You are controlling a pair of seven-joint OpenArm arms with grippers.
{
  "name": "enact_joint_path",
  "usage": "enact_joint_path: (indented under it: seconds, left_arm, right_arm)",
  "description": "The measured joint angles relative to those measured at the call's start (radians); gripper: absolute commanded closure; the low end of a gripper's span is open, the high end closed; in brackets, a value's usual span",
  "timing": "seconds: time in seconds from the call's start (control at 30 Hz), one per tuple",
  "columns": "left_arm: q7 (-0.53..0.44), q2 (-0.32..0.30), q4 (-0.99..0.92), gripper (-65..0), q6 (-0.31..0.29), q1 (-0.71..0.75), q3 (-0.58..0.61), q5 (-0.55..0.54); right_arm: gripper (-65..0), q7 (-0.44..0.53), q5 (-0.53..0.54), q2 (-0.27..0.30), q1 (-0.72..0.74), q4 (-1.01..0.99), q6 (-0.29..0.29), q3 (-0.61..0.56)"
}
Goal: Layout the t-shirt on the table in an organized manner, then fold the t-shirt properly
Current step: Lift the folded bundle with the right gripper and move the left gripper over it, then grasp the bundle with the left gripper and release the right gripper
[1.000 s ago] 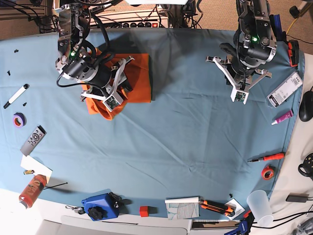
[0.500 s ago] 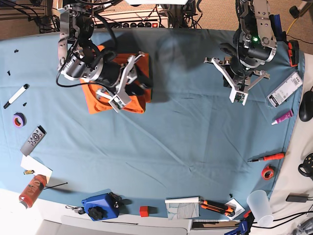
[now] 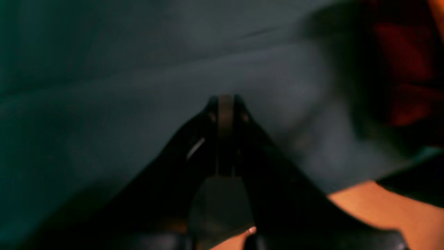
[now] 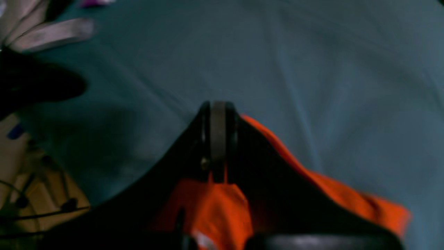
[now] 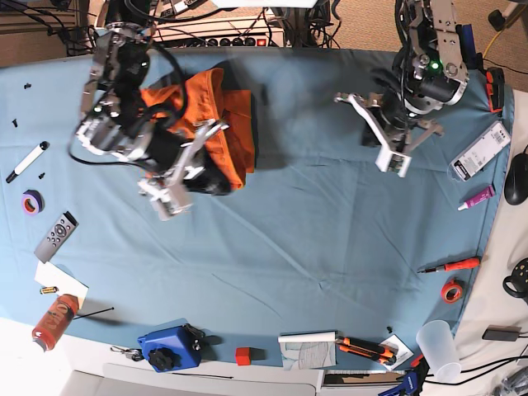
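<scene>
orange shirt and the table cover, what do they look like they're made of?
t-shirt: soft matte knit, probably cotton; it bunches and drapes in loose folds with no sheen. Cover on the table: thin woven cloth, matte blue-teal, judging by fine creases radiating across it; the exact fibre can't be told.

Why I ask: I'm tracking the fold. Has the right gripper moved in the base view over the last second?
Yes. The right gripper has swung toward the near table edge, closer to the remote.

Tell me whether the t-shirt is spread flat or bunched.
Bunched. In the base view the t-shirt sits in a crumpled heap with raised folds at the table's far side, partly under the right arm, not laid out.
</scene>
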Motion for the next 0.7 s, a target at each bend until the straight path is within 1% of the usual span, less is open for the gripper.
enact_joint_path:
  seconds: [0.07, 0.13, 0.23, 0.3, 0.33, 0.37, 0.47, 0.53, 0.6, 0.7]
  left_arm:
    - [-0.007, 0.000, 0.000, 0.0, -0.023, 0.000, 0.010, -0.062]
    - [-0.011, 0.000, 0.000, 0.0, -0.062, 0.000, 0.032, -0.100]
    - [-0.075, -0.001, 0.000, 0.0, -0.120, 0.000, 0.111, -0.121]
    - [-0.134, -0.001, 0.000, 0.0, -0.149, 0.000, 0.185, -0.121]
    - [-0.164, -0.001, 0.000, 0.0, -0.159, 0.000, 0.222, -0.122]
    - [-0.187, -0.001, 0.000, 0.0, -0.164, -0.003, 0.262, -0.104]
    - [-0.242, 0.005, 0.001, 0.0, -0.160, -0.006, 0.371, 0.014]
    - [-0.253, 0.005, 0.001, 0.0, -0.160, -0.008, 0.435, 0.081]
    - [-0.257, 0.005, 0.001, 0.0, -0.163, -0.009, 0.486, 0.129]
    - [-0.254, 0.005, 0.001, 0.0, -0.162, -0.008, 0.521, 0.168]
  right_arm:
    - [0.0, -0.013, 0.029, 0.013, -0.011, 0.000, 0.000, 0.072]
    - [0.0, -0.021, 0.058, 0.035, -0.044, 0.000, 0.000, 0.131]
    - [0.0, -0.036, 0.053, 0.061, -0.105, -0.003, 0.000, 0.180]
    - [0.0, -0.031, 0.055, 0.071, -0.120, -0.025, 0.027, 0.190]
    - [0.0, -0.029, 0.057, 0.071, -0.121, -0.045, 0.050, 0.190]
    - [0.0, -0.027, 0.064, 0.071, -0.119, -0.073, 0.055, 0.182]
    - [0.0, 0.023, 0.062, 0.070, -0.118, -0.181, 0.082, 0.149]
    - [0.0, 0.052, 0.060, 0.070, -0.106, -0.277, 0.095, 0.126]
    - [0.0, 0.075, 0.063, 0.070, -0.087, -0.366, 0.093, 0.095]
    - [0.0, 0.082, 0.076, 0.066, -0.051, -0.436, 0.091, 0.033]
